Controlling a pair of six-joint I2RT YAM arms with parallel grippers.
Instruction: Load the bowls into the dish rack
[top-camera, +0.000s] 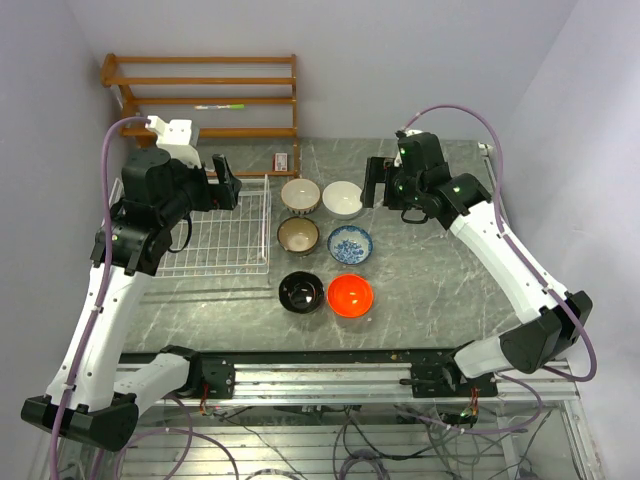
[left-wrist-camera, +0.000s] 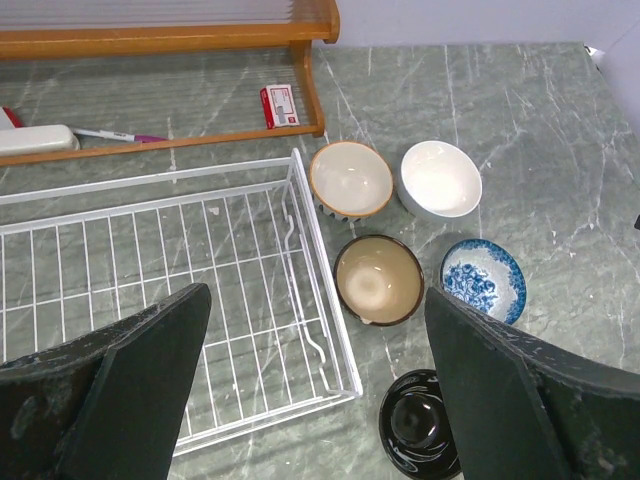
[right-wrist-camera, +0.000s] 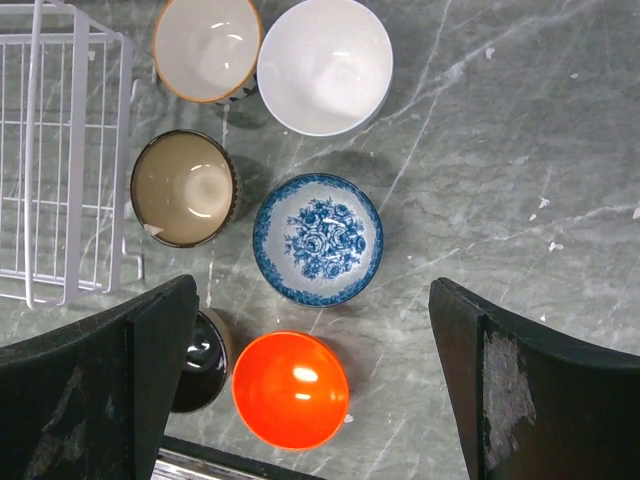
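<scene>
- The top view alone shows both arms: the left gripper (top-camera: 226, 181) hangs over the far right corner of the rack (top-camera: 225, 240), and the right gripper (top-camera: 372, 183) is just beside the white bowl (top-camera: 342, 198).
- Both jaws stand wide open, holding nothing.
- All six bowls sit on the table (top-camera: 440, 270) right of the rack in two columns: cream (top-camera: 300, 194), tan (top-camera: 298, 236) and black (top-camera: 300, 292); then white, blue (top-camera: 350, 244) and orange (top-camera: 350, 295).
- My left wrist view misses orange; the right wrist view shows it, with black half hidden behind a finger (right-wrist-camera: 110, 390).
- The right wrist view shows blue's rose pattern.
- The rack is a white wire grid with raised sides.
</scene>
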